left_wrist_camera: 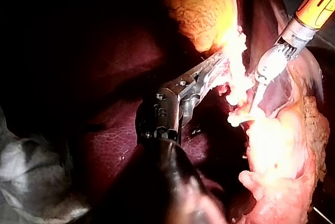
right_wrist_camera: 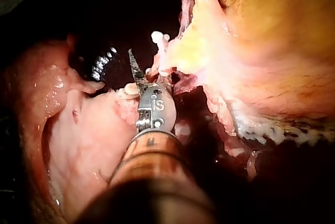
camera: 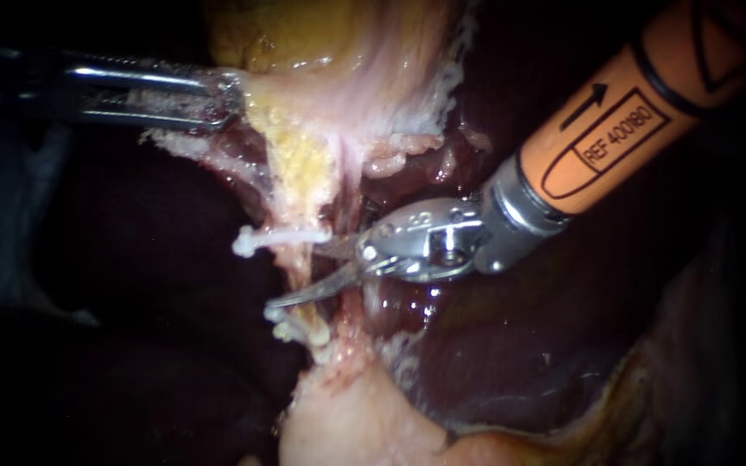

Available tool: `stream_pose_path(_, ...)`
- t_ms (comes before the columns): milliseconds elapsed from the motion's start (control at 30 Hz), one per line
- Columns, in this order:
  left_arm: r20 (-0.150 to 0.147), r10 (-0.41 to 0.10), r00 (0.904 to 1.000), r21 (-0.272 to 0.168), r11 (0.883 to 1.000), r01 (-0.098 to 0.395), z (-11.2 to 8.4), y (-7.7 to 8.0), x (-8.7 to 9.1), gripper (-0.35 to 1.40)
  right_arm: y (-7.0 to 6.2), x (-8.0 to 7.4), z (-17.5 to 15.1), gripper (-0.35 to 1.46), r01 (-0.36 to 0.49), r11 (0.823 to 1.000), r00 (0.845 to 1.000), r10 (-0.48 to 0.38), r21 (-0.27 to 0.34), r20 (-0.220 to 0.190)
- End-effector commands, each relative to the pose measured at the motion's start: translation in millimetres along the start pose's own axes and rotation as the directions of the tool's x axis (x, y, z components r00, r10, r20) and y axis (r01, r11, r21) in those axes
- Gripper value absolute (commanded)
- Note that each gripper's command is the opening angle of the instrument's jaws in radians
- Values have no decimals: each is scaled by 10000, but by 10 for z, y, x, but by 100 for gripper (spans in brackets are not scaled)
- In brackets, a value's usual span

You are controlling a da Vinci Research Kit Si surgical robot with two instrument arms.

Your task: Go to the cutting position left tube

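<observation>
My left instrument [camera: 218, 99] comes in from the left with its jaws shut on the pale edge of the gallbladder [camera: 330, 52], holding it up. From that edge a pale tube [camera: 297, 263] runs down with a white clip [camera: 278, 235] across it and a second clip [camera: 293, 330] lower. My right instrument [camera: 300, 276], on an orange shaft, has thin blades open around the tube between the two clips. In the left wrist view the left instrument's jaws [left_wrist_camera: 214, 69] grip bright tissue beside the right instrument [left_wrist_camera: 255, 101]. The right wrist view shows one blade [right_wrist_camera: 135, 69] near a clip [right_wrist_camera: 157, 38].
Dark liver [camera: 563, 328] lies right and below the tube, and more liver [camera: 131, 259] on the left. A pale fatty mound [camera: 356, 423] sits at the tube's lower end. Ragged white tissue [camera: 407, 142] hangs close above the right instrument's wrist.
</observation>
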Motion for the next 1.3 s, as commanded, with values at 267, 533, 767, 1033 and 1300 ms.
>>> stream_pose_path(267, -8, -6, 10000, 23, 10000, 6, 3, 0, 0, -35, 3, 2, 30, 140, -156, 9999, 9999, 156, -60, -64)
stream_pose_path(533, -10, -7, 10000, 27, 10000, 7, 4, 0, 0, -35, 2, 2, 46, 140, -226, 9997, 9997, 225, -87, -134)
stream_pose_path(767, -13, -7, 10000, 34, 10000, 7, 5, 0, 0, -35, -3, 7, 51, 141, -259, 9997, 9990, 257, -46, -369)
stream_pose_path(1033, -12, -7, 10000, 32, 10000, 7, 5, 0, 0, -35, -25, 19, 56, 143, -333, 9991, 9977, 348, 261, -580)
stream_pose_path(1300, -12, -6, 10000, 31, 10000, 6, 5, 0, 0, -35, -48, 34, 60, 143, -359, 9967, 9960, 416, 722, -796)
